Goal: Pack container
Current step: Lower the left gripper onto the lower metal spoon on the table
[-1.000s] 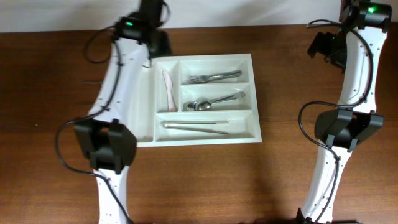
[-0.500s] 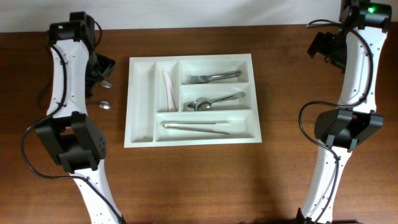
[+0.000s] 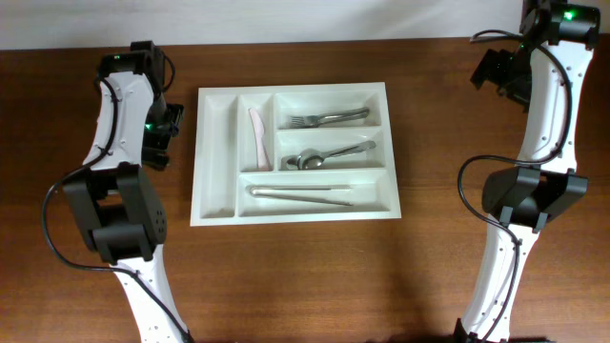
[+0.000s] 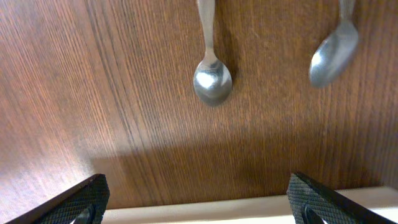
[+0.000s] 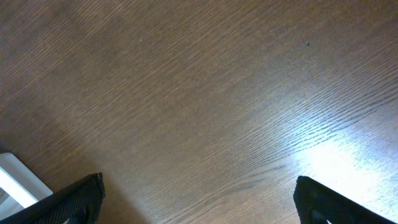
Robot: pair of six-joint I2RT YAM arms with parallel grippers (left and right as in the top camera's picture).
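Left arm swung off the container's (image 3: 214,181) far-left corner to its left edge; right arm unchanged. Container sits mid-tabletop (image 3: 305,286), nearer the far edge.

Left gripper (image 4: 199,204) is released: fingers wide, nothing between, above the loose spoons. Right gripper (image 5: 199,202) is released too, empty, over bare wood near the far-right corner.

Risks, my read:
- Spoons lie flat on wood, so fingers may skid off or scrape the tabletop.
- The centre spoon (image 4: 212,81) has the second spoon (image 4: 334,53) close by, so a wide approach could knock it.
- Container wall is near, and a finger could clip and shift it.

Counts:
- 1 container, 5 compartments, leftmost empty
- 2 loose spoons
- 1 white knife (image 3: 255,133)
- forks (image 3: 329,118), packed spoons (image 3: 329,154) and long steel pieces (image 3: 300,193) overlap, so no exact count
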